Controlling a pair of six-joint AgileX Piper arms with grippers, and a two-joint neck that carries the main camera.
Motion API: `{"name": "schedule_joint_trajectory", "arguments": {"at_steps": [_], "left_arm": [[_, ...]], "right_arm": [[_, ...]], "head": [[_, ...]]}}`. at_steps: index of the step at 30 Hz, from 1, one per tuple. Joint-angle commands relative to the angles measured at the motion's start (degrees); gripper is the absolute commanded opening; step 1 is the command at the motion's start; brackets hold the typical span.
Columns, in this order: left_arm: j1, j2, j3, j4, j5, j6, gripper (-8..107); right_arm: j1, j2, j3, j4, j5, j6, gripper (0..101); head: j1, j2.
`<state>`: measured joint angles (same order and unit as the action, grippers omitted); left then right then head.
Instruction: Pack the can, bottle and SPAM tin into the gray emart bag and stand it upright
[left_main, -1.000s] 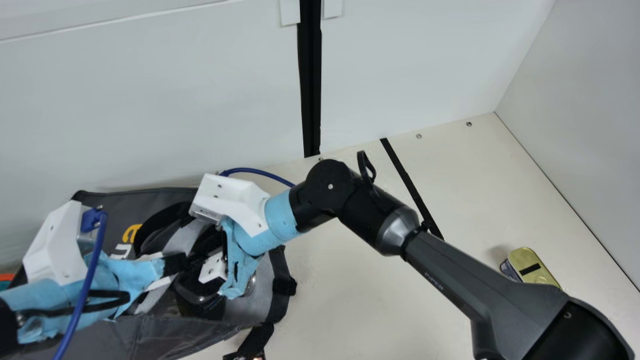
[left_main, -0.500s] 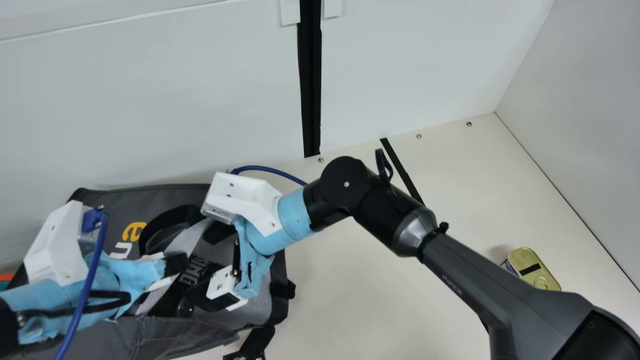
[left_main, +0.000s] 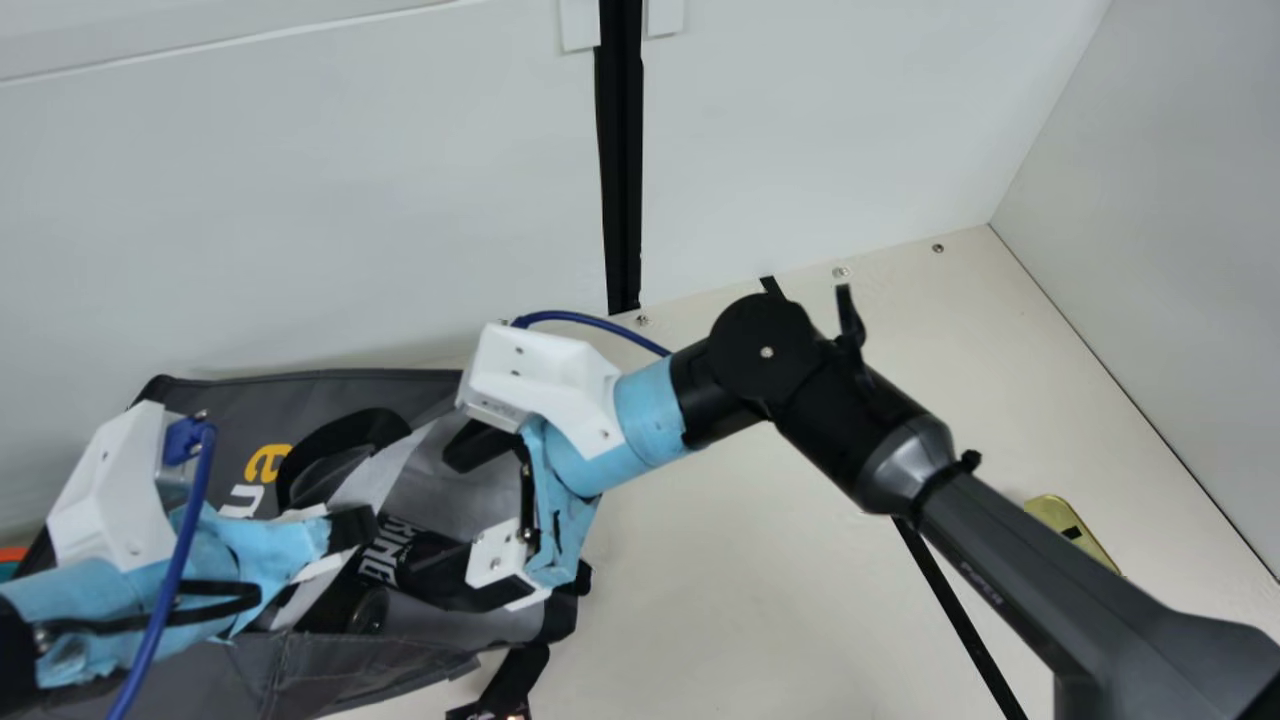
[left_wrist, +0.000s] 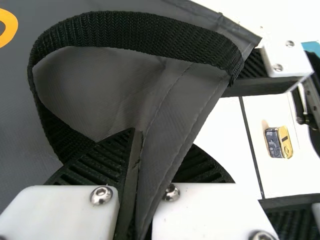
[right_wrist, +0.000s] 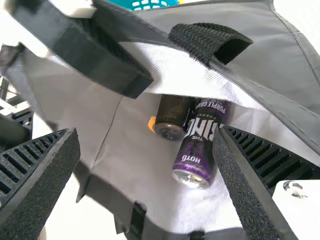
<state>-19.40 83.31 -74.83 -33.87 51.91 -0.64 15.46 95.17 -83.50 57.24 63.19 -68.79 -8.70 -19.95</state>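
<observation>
**Right claw (left_main: 425, 520), spread wide with nothing between its fingers, at the mouth of the gray emart bag (left_main: 375, 655)**

Can (right_wrist: 197, 145): one, dark with purple and white print, silver end showing. Lies inside the bag, framed by the right claw's parted fingers in the right wrist view. Upper part tucked beneath a pale band (right_wrist: 185, 70) of the bag.

Bottle (right_wrist: 172, 117): one, dark, with an orange patch at its side. Inside the bag, just beside the can; upper part likewise under the band.

Bag: one, lying on its side at the robot's left, not upright. Black webbing handle (left_wrist: 140, 32) looped by the rim; a black strap (right_wrist: 200, 42) also at the opening; yellow and white lettering on the outer panel.

Left claw (left_main: 335, 545): one, closed up on the rim of the bag, gray fabric pinched between its fingers, close by the handle.

SPAM tin (left_main: 1060, 520): one, gold lid, blue on its side. Outside the bag, on the worktop (left_main: 720, 600) at the robot's right, well apart from both claws; partly behind the right arm (left_main: 1050, 570) in the main view.

Surrounds: cream worktop with a black line (left_main: 955, 610); pale wall panels (left_main: 300, 200) behind, a black upright strip (left_main: 622, 180) between them.
</observation>
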Motion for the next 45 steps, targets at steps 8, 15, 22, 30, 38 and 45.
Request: {"name": "schedule_joint_trajectory", "arguments": {"at_steps": [8, 15, 22, 30, 38, 45], "left_arm": [[0.0, 0.0, 0.0, 0.0, 0.0, 0.0, -8], [0.0, 0.0, 0.0, 0.0, 0.0, 0.0, -8], [0.0, 0.0, 0.0, 0.0, 0.0, 0.0, -8], [0.0, 0.0, 0.0, 0.0, 0.0, 0.0, -8], [0.0, 0.0, 0.0, 0.0, 0.0, 0.0, -8], [0.0, 0.0, 0.0, 0.0, 0.0, 0.0, -8]], "right_arm": [[-5.0, -3.6, 1.5, 0.3, 4.7, -2.3, 95], [-8.3, -6.3, 3.1, 0.7, 6.7, -4.1, 95], [-10.4, -9.0, 5.6, 1.0, 6.7, -5.3, 95], [-12.7, -11.9, 8.1, 1.0, 6.7, -6.0, 95], [-15.9, -14.8, 9.9, 0.2, 6.7, -6.7, 95], [-20.0, -16.8, 10.2, -0.6, 6.7, -6.5, 95]], "head": [[-1.3, 0.0], [-1.3, 0.0], [-1.3, 0.0], [-1.3, 0.0], [-1.3, 0.0], [-1.3, 0.0]]}}
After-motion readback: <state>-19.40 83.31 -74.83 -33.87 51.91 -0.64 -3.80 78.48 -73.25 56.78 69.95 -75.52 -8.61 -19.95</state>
